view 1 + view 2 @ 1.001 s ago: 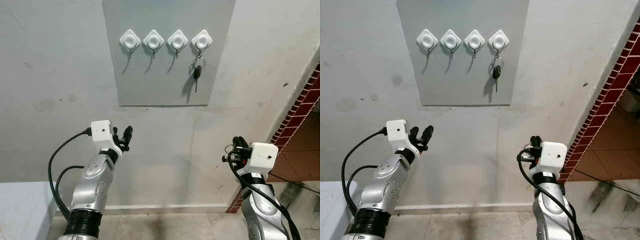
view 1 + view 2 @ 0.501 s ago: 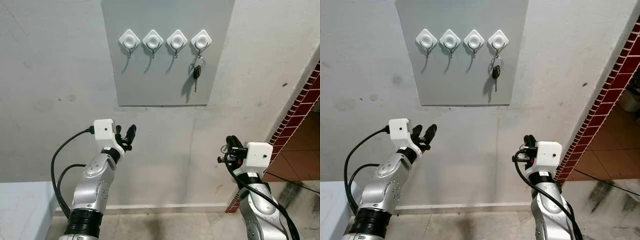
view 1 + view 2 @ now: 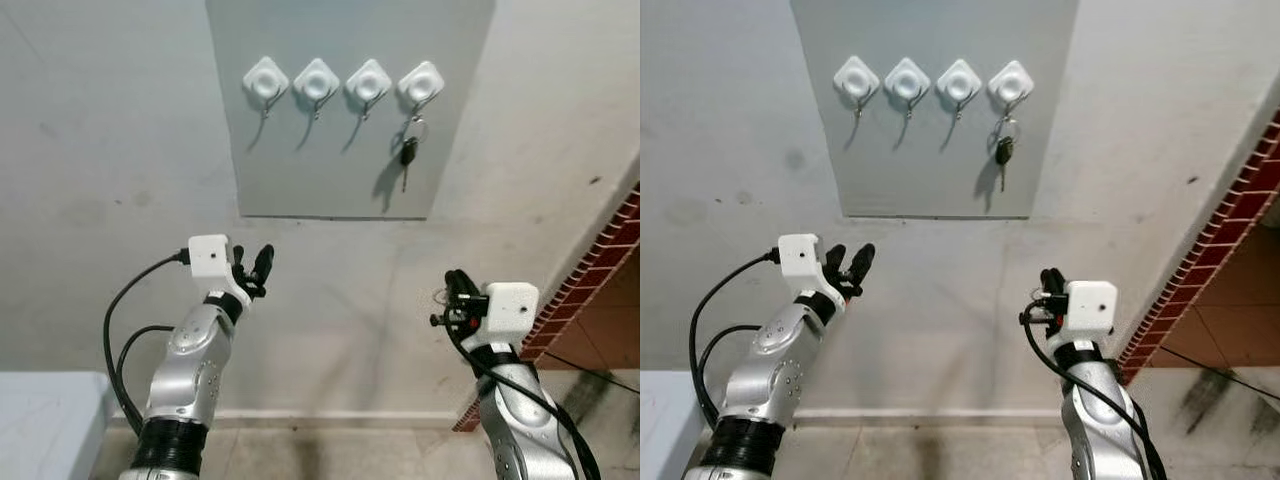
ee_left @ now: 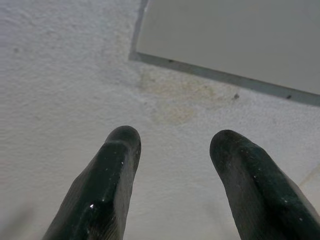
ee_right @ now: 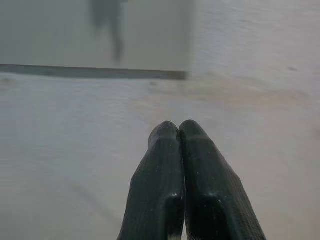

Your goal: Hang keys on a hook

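Observation:
A grey panel on the wall carries a row of white hooks. A bunch of keys with a black-headed key hangs from the rightmost hook; the other three hooks, such as the leftmost hook, are bare. My left gripper is raised below the panel's left corner, open and holding nothing, as the left wrist view shows. My right gripper is held up well below the keys, its fingers pressed shut on a key ring.
A red brick-tiled wall edge runs diagonally at the right, with tiled floor beyond it. A pale surface lies at the lower left. A baseboard meets the floor under the plaster wall.
The view has shifted a little, so the panel sits further right. My right gripper has drawn left. The left arm has barely moved.

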Robot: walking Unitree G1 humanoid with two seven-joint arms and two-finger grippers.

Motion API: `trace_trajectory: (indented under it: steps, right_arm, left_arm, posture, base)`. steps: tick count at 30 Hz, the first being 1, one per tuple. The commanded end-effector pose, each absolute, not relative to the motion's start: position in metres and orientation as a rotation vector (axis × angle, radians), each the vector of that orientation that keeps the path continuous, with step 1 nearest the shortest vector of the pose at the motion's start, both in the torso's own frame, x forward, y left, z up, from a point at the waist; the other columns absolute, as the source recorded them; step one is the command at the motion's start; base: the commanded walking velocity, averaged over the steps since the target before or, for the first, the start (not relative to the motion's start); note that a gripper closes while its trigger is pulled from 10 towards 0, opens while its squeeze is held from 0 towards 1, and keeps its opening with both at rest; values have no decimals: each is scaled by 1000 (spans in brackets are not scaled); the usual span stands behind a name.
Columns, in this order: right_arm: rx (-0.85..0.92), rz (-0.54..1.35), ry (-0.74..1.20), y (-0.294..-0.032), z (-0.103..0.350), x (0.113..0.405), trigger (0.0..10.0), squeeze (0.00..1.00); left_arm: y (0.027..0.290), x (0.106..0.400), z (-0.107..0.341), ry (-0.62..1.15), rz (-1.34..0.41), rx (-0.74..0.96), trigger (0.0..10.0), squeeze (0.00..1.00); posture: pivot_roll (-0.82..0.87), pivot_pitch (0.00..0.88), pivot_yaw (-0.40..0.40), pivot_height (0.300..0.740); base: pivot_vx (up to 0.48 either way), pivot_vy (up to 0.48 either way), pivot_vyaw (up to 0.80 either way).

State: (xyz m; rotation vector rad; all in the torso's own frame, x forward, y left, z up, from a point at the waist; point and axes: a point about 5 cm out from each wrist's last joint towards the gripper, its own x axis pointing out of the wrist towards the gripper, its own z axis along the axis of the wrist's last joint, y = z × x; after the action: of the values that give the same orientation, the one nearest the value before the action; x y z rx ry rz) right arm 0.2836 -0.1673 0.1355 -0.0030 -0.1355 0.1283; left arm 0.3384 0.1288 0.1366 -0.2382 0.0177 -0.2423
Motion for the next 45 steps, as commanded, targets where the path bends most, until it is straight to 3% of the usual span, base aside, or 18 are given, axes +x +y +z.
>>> trace_trajectory:
  steps: [1, 11, 22, 35, 45]
  right_arm:
    - [-9, 174, -156, -163, 142, 288, 10000, 0]
    - [-31, 305, -229, -151, 174, 322, 10000, 0]
    - [33, 459, -314, -132, 208, 345, 10000, 0]
    - [128, 574, -426, -108, 251, 366, 10000, 0]
    - [165, 570, -506, -103, 274, 375, 10000, 0]
  left_arm:
    - [123, 344, 153, -32, -283, -198, 10000, 0]
    - [94, 361, 192, -117, -426, -181, 10000, 0]
    - [75, 356, 215, -146, -556, -152, 10000, 0]
    - [69, 350, 226, -155, -598, -157, 10000, 0]
    - [74, 352, 233, -170, -587, -157, 10000, 0]
  posture:
    - [-24, 0, 6, 740]
    - [-18, 0, -2, 740]
    - [-12, 0, -9, 740]
    - [6, 32, -34, 740]
    - [13, 42, -34, 740]
  base:
    - [0, 0, 0]
    - [0, 0, 0]
    - [0, 0, 0]
    - [0, 0, 0]
    - [0, 0, 0]
